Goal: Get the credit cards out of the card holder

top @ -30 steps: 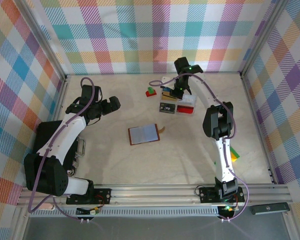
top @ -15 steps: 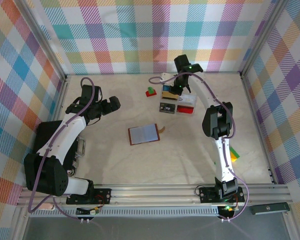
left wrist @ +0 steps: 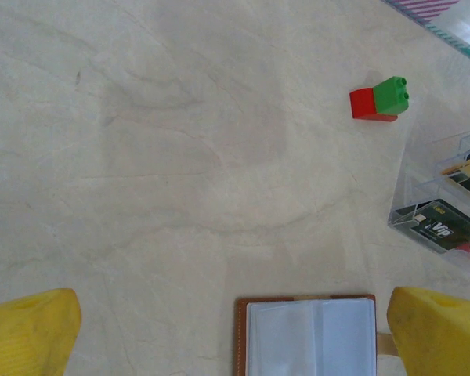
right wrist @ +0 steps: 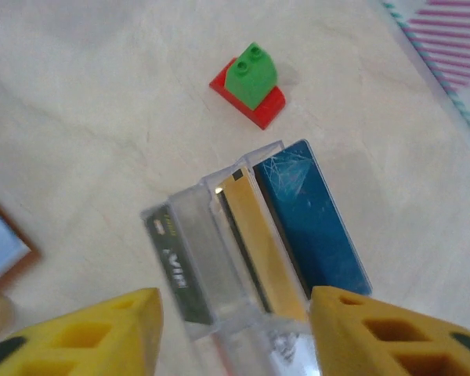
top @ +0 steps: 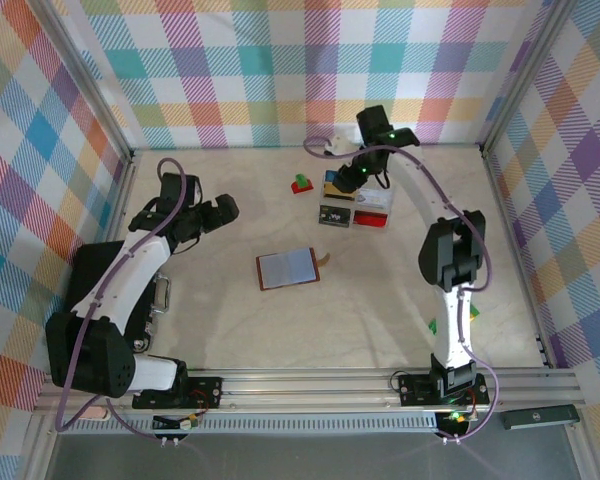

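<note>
**Mia:** Where is the card holder (top: 287, 268)?

**Ben:** It lies flat and open in the middle of the bench (top: 380, 310). You can see its blue-grey inside with the brown edge around it.

**Mia:** Is a gripper on it?

**Ben:** No. In the top view the left gripper (top: 225, 208) is off to the left of it, well apart. In the left wrist view the left gripper (left wrist: 235, 313) has its two yellow fingers (left wrist: 31, 333) spread wide, and the card holder (left wrist: 309, 337) shows low down between them – nothing is pinched.

**Mia:** And the right gripper (top: 352, 175)?

**Ben:** It is at the far side of the bench, over the clear box (top: 358, 200). In its own wrist view the right gripper (right wrist: 235, 313) has its fingers apart too, and they hold nothing.

**Mia:** What is in the box?

**Ben:** A yellow credit card (right wrist: 262, 235) sits in one slot of the clear box (right wrist: 189, 205). A blue card (right wrist: 309, 215) is right beside it on one side. A dark green card (right wrist: 171, 262) is in a slot on the other side.

**Mia:** What is that little toy?

**Ben:** A red and green block (right wrist: 251, 82) – it stands on the bench near the box, not touching it.
</note>
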